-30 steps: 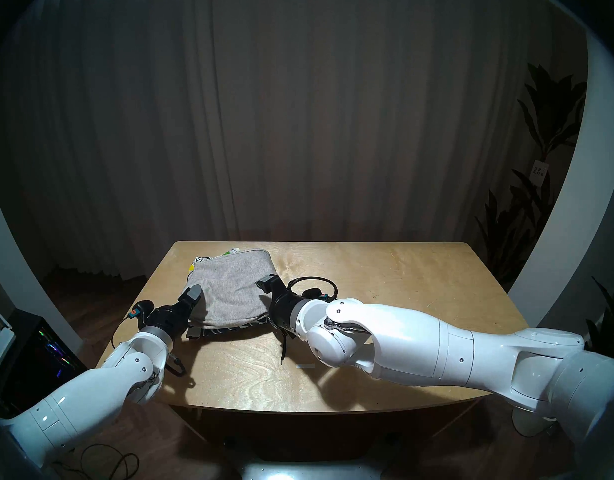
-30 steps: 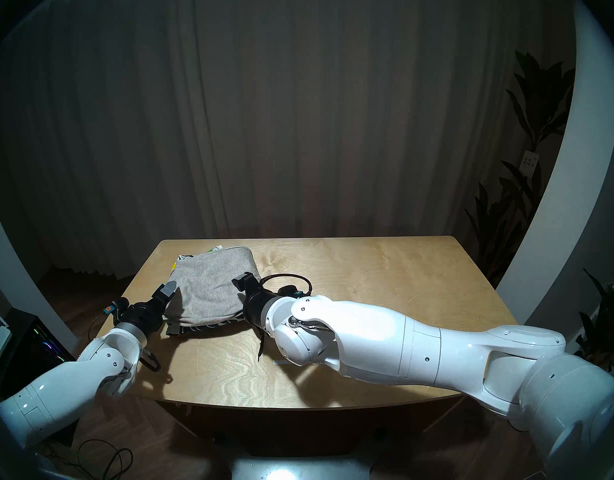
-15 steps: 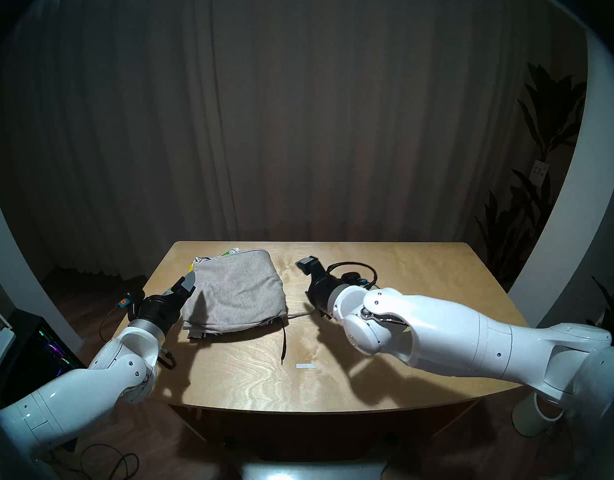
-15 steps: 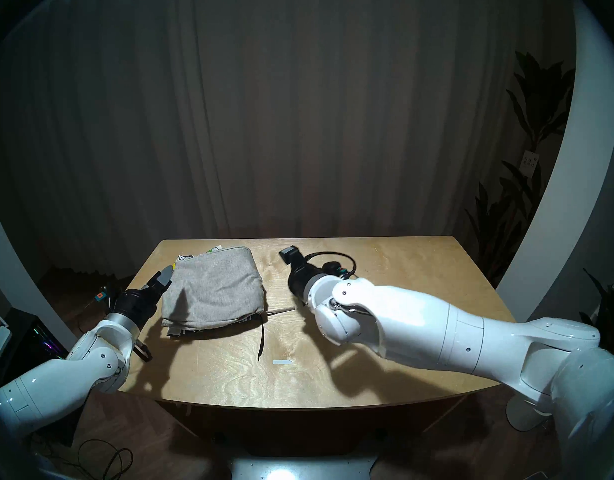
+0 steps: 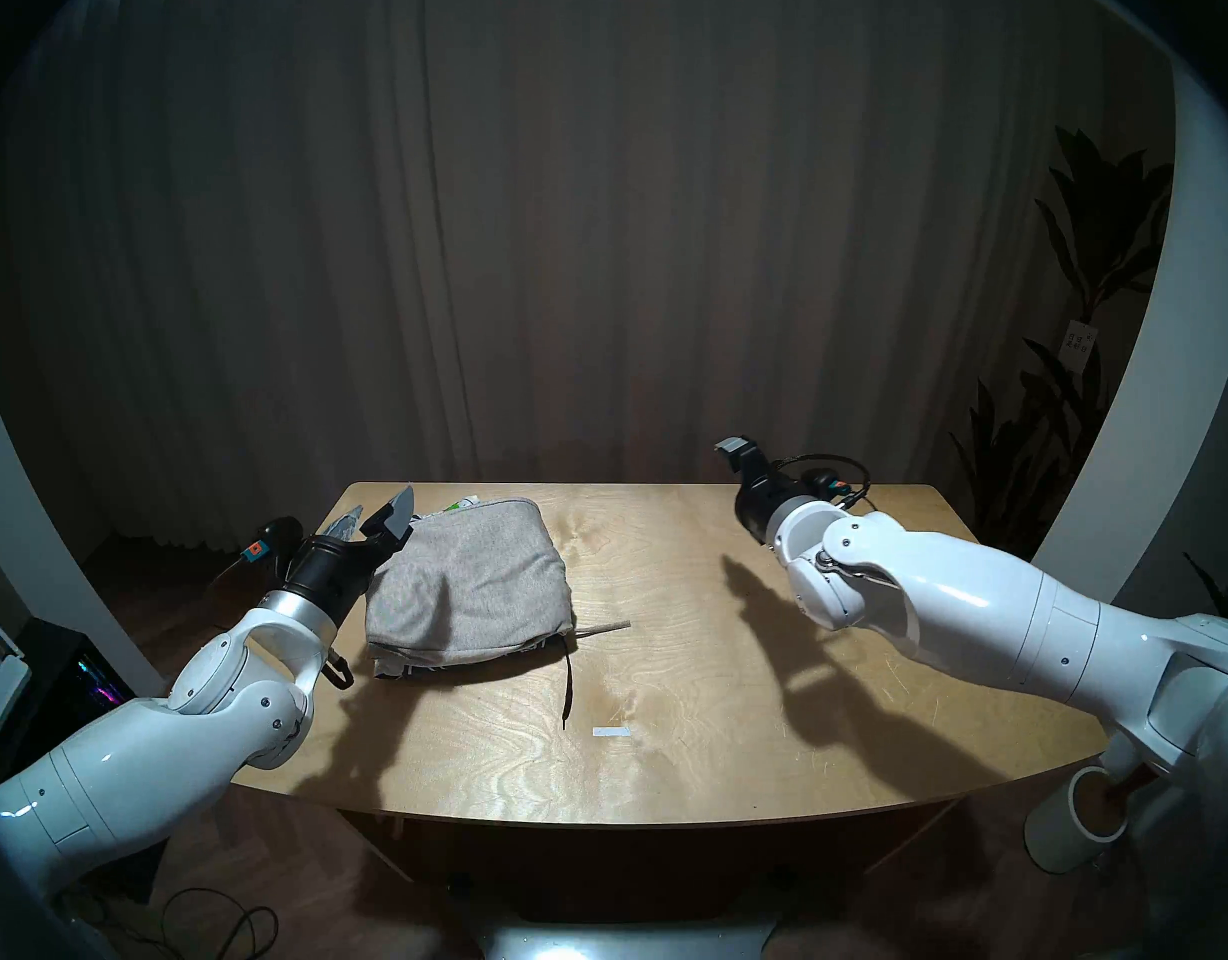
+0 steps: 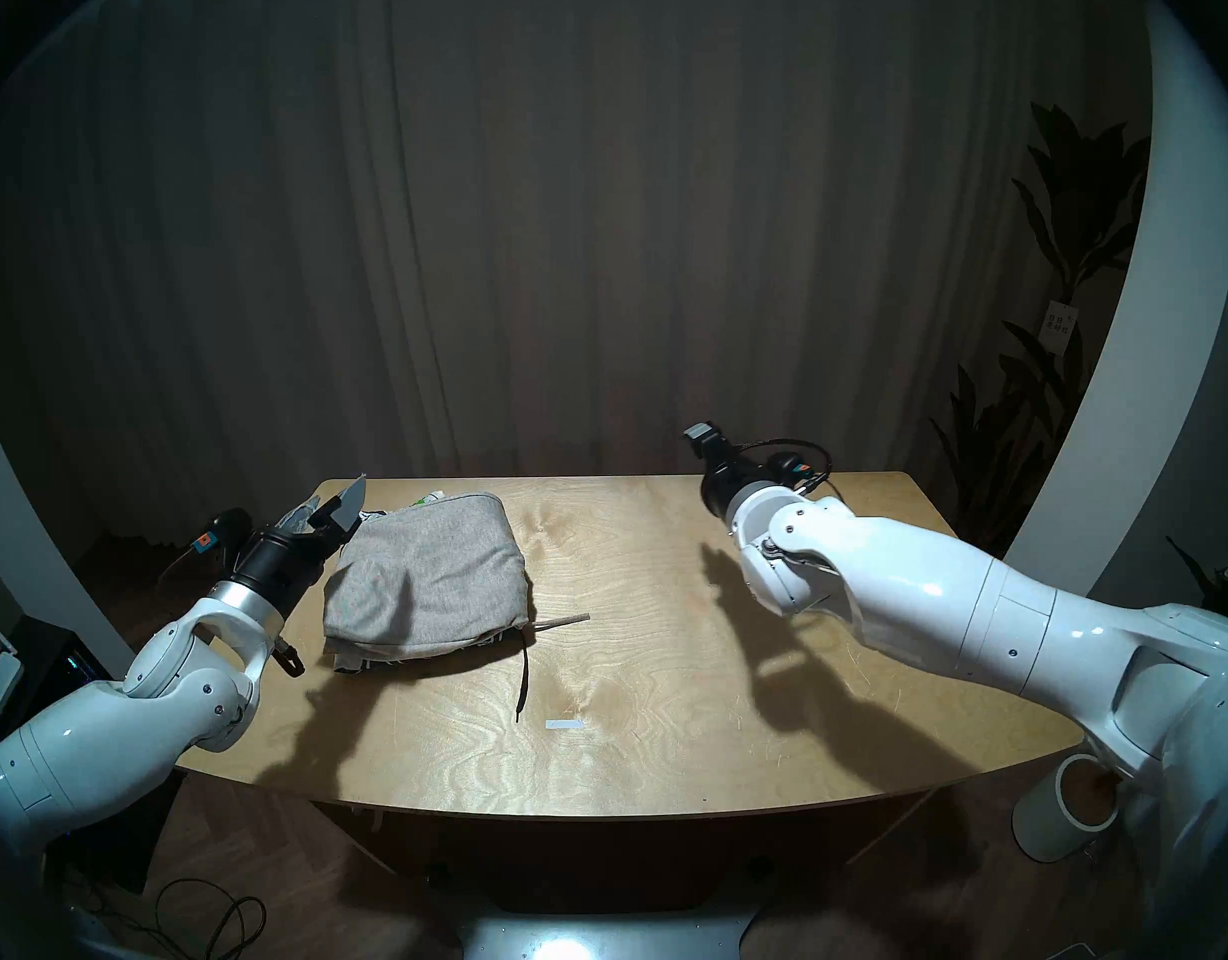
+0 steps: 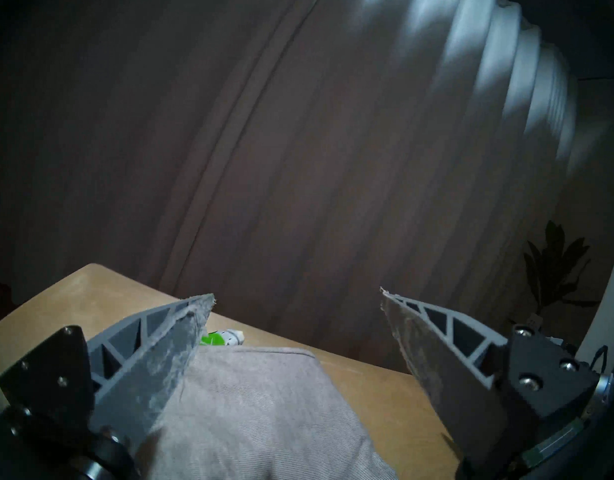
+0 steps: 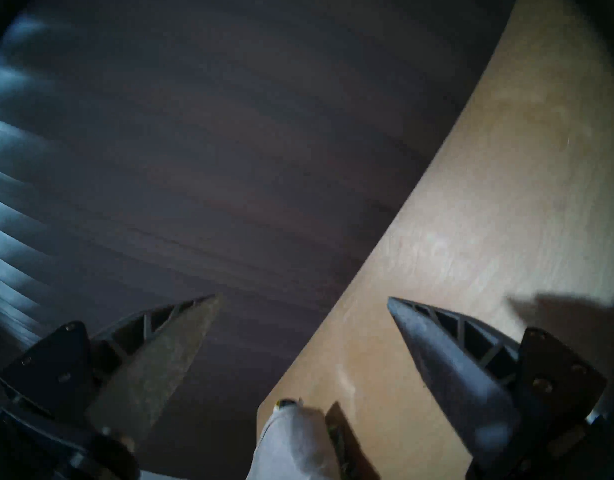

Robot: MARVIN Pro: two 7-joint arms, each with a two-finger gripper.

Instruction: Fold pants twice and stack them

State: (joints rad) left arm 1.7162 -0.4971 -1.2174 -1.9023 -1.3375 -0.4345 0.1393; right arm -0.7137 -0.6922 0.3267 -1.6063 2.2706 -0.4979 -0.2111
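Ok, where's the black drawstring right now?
In the head views, the black drawstring trails off the near right corner of the folded stack, where the grey shorts lie on the leaf-print shorts, toward the table's front edge, left of centre.

I see printed shorts [image 5: 459, 663] mostly hidden under grey shorts [image 5: 469, 581]; only edges peek out. Right wrist view blurred. Right gripper [image 5: 734, 447] far finger hidden in head views.

Two head views look down and forward from above the near edge of the table [image 5: 666, 764], nearly identical, both covering the whole tabletop. Left wrist view sits low and close, tilted, facing the curtain [image 7: 298, 140] across the far table edge. Right wrist view is rolled sideways, sharing that curtain and edge.
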